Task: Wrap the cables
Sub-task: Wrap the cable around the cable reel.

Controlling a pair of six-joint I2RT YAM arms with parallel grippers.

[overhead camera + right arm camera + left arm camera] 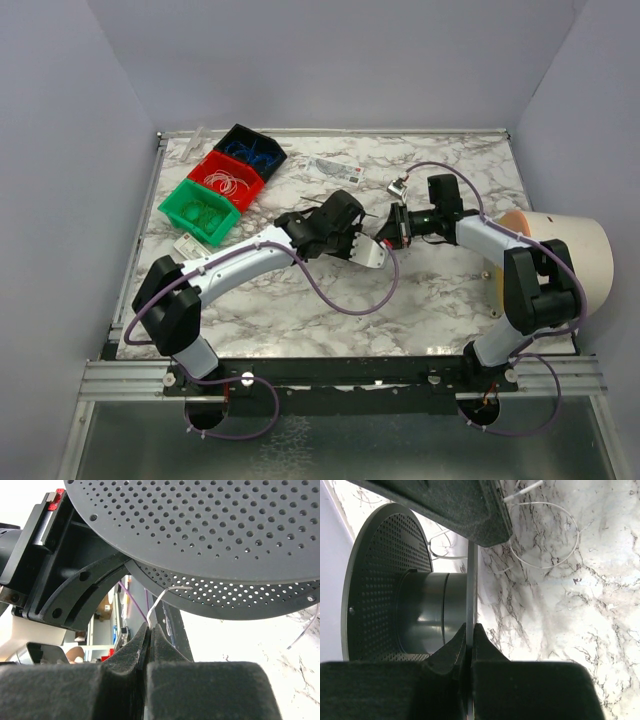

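A black spool (375, 580) with two perforated flanges and a bare dark hub (427, 610) is held edge-up over the middle of the table (368, 252). My left gripper (469, 630) is shut on the rim of its near flange; it also shows in the top view (352, 243). My right gripper (150, 626) is shut on a thin white cable (159, 602) whose end bends into a hole of the spool's flange (210, 525); it meets the spool from the right in the top view (393, 228). More thin white cable lies in a loose loop (577, 530) on the marble.
Black (249, 150), red (226, 180) and green (198, 210) bins with coiled wires stand at the back left. Flat labelled packets (335, 168) and a small clip (398, 187) lie at the back. A big beige roll (565, 250) stands at the right edge.
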